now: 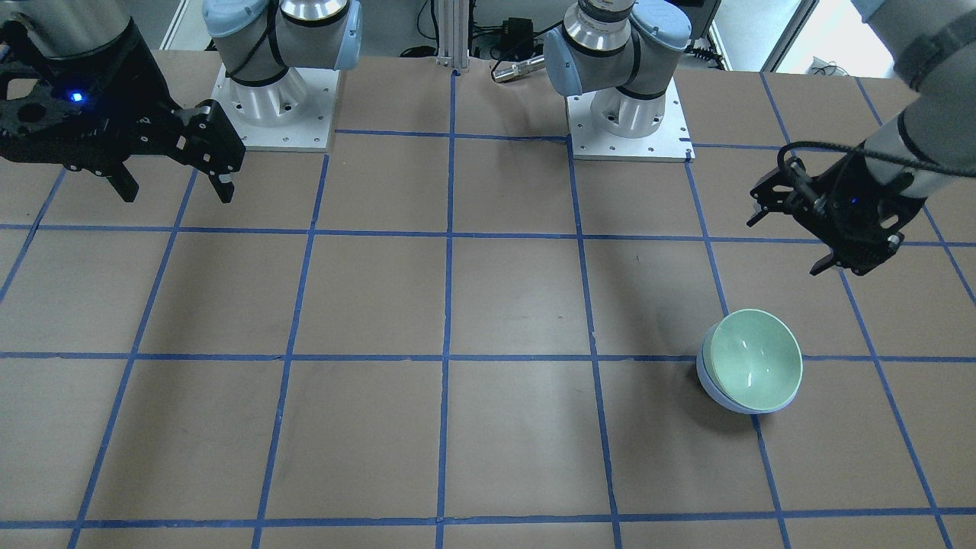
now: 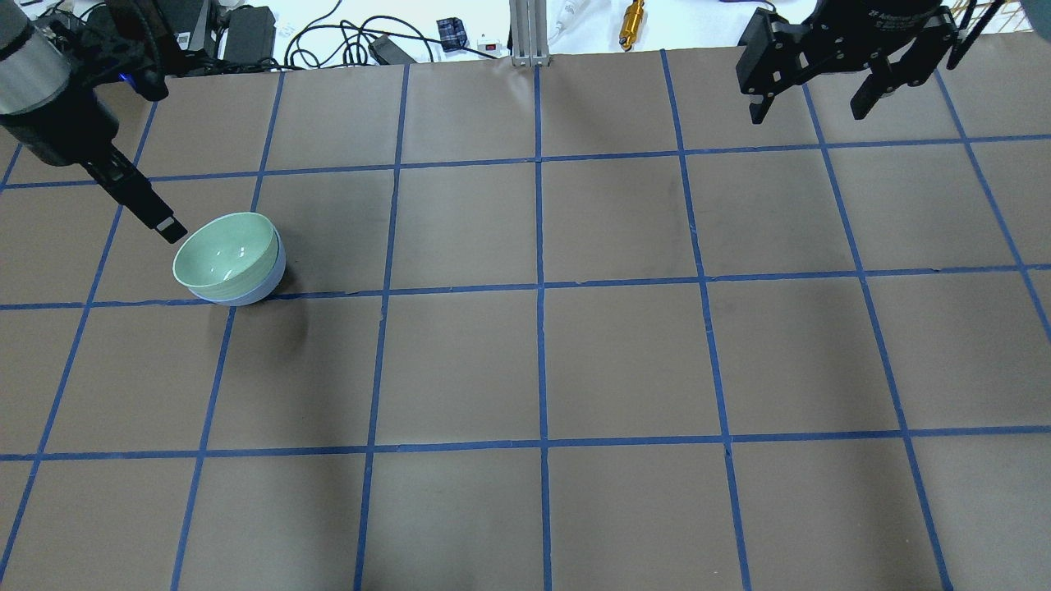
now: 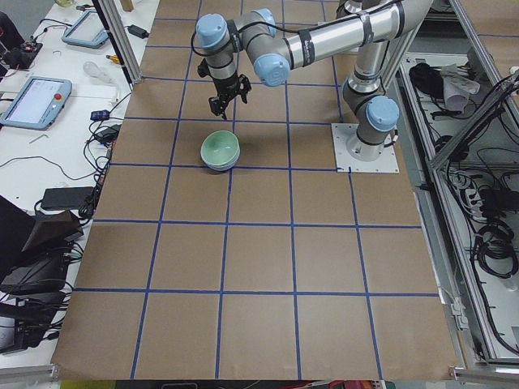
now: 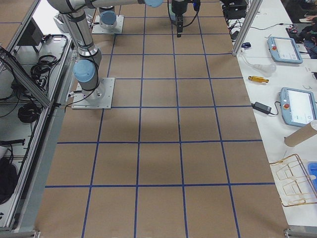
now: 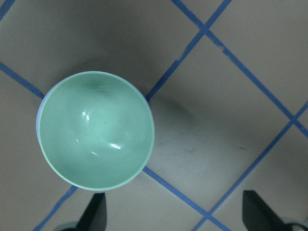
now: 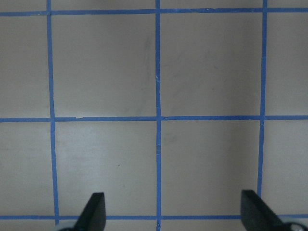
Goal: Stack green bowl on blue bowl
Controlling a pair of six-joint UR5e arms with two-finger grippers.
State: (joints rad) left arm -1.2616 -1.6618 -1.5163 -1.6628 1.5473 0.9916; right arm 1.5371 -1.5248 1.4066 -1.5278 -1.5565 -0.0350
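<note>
Stack check: green bowl [image 1: 755,358] nested in blue bowl [image 1: 704,375], both grippers empty.
The pair stands upright on the table [image 1: 488,305]. The left gripper [image 1: 785,244] hangs above and just behind the blue bowl, jaws spread, holding nothing. The right gripper [image 1: 177,191] is well apart from the blue bowl, jaws spread, holding nothing.

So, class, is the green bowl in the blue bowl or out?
In: the green bowl sits nested in the blue bowl, only a blue crescent showing.
</note>
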